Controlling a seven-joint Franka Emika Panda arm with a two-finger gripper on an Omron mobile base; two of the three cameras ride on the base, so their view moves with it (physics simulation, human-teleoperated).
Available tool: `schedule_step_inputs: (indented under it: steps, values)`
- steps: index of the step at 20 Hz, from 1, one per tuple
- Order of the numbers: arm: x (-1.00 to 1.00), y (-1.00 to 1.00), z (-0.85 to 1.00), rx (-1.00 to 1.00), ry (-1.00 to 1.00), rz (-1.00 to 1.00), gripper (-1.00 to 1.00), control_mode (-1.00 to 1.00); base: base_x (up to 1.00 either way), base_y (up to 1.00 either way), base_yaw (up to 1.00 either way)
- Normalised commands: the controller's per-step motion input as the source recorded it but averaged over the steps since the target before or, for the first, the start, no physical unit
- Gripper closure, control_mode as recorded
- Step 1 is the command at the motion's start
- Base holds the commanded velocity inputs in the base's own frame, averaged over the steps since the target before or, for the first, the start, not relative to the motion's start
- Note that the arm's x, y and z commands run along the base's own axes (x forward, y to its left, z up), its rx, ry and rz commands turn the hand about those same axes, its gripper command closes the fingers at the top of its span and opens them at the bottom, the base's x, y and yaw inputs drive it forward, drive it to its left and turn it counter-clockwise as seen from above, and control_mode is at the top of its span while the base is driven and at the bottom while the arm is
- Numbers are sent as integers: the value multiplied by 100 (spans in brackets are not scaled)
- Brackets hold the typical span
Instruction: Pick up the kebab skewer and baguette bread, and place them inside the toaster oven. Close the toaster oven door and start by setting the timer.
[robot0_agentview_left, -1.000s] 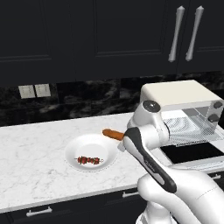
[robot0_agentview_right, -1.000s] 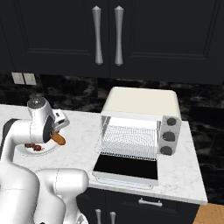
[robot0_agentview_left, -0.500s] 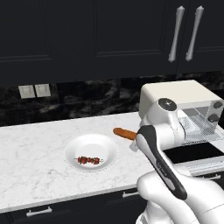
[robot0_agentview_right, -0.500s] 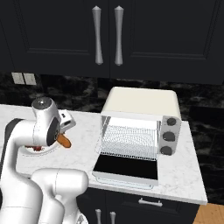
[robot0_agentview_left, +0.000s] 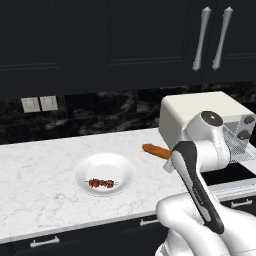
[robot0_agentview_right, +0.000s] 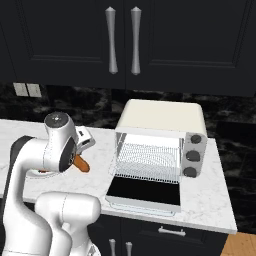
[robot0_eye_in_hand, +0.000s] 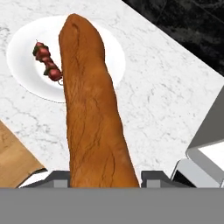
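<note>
Marble counter (robot0_agentview_left: 45, 165): tool (robot0_eye_in_hand: 105, 177) grips baguette bread (robot0_eye_in_hand: 89, 105) aloft.

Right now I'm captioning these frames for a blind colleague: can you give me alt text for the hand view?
A long orange-brown baguette runs up the middle of the picture, held in the gripper above a white marble counter. Behind it, a white plate holds a small kebab skewer, and a corner of the toaster oven shows at the right edge.

No readable text, labels, brands or numbers on any surface; knob markings too small.
</note>
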Motion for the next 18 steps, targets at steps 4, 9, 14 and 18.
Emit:
schedule_step_inputs:
  steps: [4, 9, 14, 18]
  values:
    - [-1, -52, 27, 0, -5, 0, 100, -100, 0, 0, 0]
    - [0, -62, 8, 0, -15, 6, 100, -100, 0, 0, 0]
    - [2, -63, 14, 0, -15, 14, 100, -100, 0, 0, 0]
    - [10, -29, 23, -1, -8, 2, 100, -100, 0, 0, 0]
